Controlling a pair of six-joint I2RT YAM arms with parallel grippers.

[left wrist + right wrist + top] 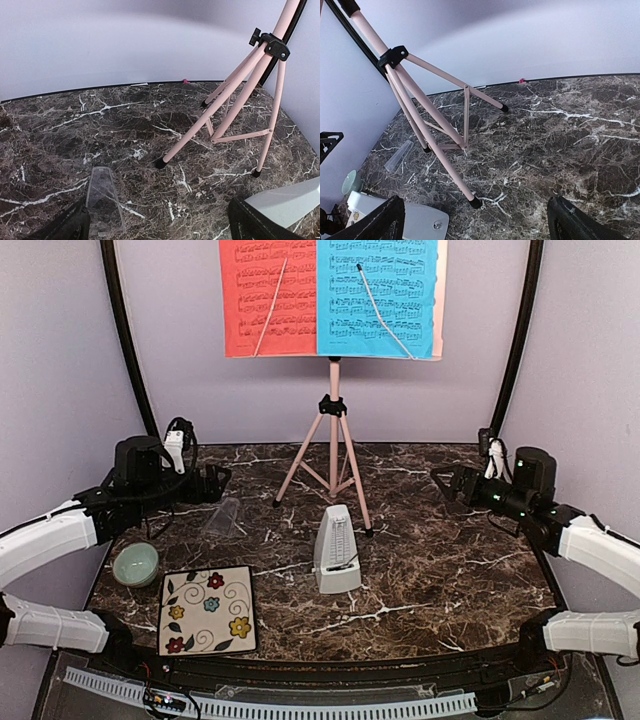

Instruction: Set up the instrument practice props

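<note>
We open on the dark marble table [450, 580], walled in on three sides. At its back middle, the pink music stand [333, 440] stands upright, long axis vertical. Its three legs splay onto the marble and its desk faces us. On the desk the red sheet [268, 295] sits left and the blue sheet [378, 295] right, side by side, each under a thin wire arm.

The left gripper [215, 483] hangs at the left, pointing toward the stand, jaws spread wide with nothing between them. The right gripper [450, 485] mirrors it on the far side, jaws just as wide apart, holding nothing. Between it and the metronome lies a broad stretch of marble.

Near the front-left edge the floral tile [207, 610] lies flat. The white metronome [337, 550] stands in the middle, tip up, just in front of the stand's nearest foot. The green bowl [135, 563] sits mouth up near the left edge, beside the tile's far corner. A clear tapered cover [222, 517] lies flat just beside the left gripper.
</note>
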